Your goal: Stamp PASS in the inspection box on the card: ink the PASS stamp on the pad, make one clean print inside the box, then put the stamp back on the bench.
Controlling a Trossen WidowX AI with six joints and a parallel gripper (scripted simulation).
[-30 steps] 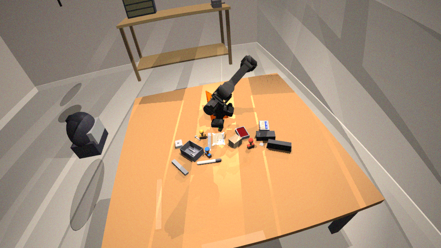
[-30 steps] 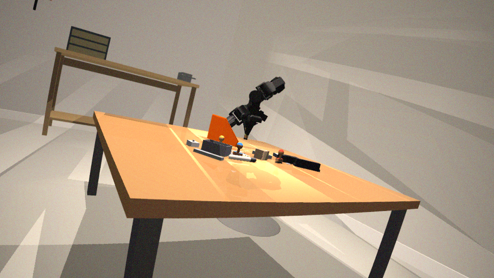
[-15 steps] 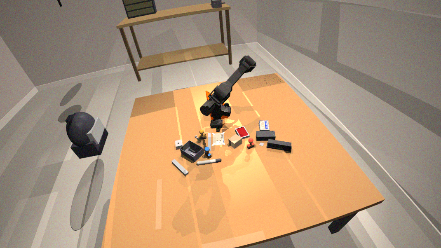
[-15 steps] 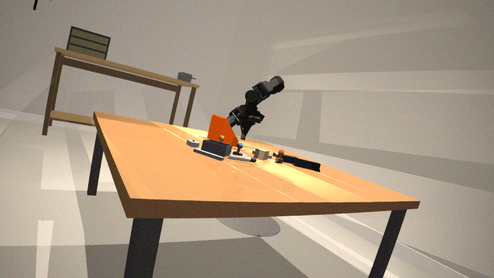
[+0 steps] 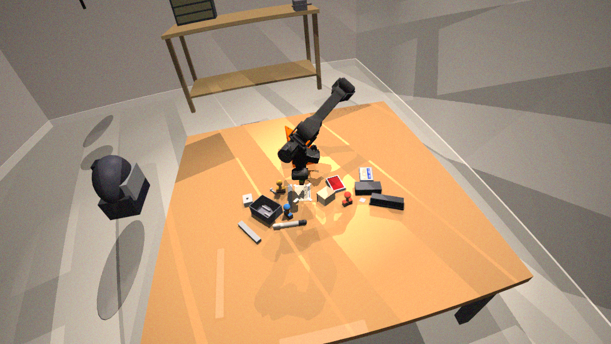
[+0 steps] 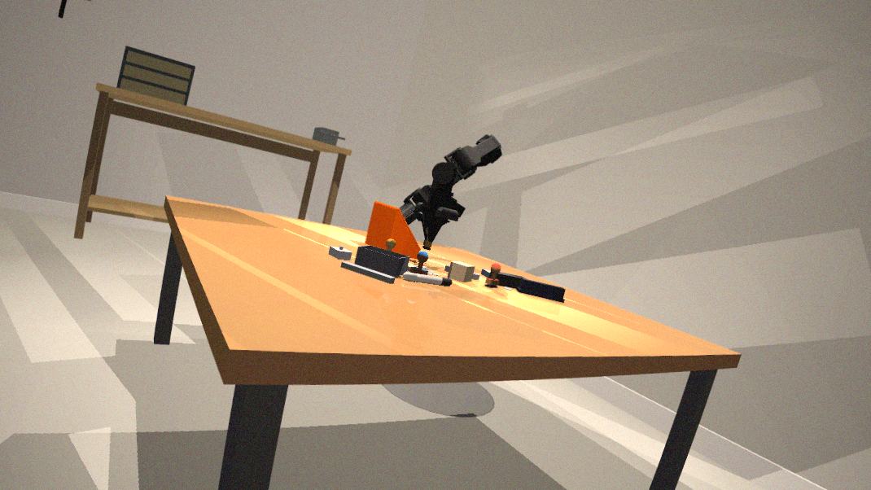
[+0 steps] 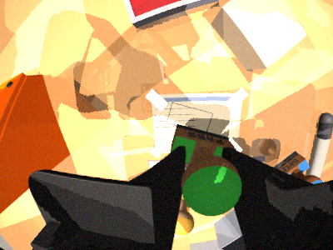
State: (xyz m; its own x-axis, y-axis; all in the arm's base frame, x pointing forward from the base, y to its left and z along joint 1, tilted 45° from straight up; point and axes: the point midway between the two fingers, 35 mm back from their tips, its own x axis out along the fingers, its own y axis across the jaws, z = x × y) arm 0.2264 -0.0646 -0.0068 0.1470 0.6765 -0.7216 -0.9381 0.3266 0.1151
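1. Though carried close to the card, apparently not yet pressed down; probably lining up for the print, with inking presumably done. Cannot tell the ink's state from here, with the underside hidden.
2. Grasping the brown stamp with the round green knob (image 5: 301,182) (image 6: 427,245) (image 7: 212,189) in the black two-fingered tool (image 5: 301,180) (image 6: 428,239) (image 7: 203,153), clenched around the handle below the knob.
3. Seen beyond the stamp's edge in the wrist view: the thin-lined rectangular box (image 7: 189,113) on the white paper card (image 5: 304,192) (image 7: 164,137), taped at the corners to the orange-brown wooden table (image 5: 384,256) (image 6: 426,322) (image 7: 104,167). No print visible in the uncovered part.
4. Next, centre over the box, keep the long edge parallel to the outline, lower level, press once, then lift straight up to avoid smearing.
5. Afterwards, set back on the table, away from the card.
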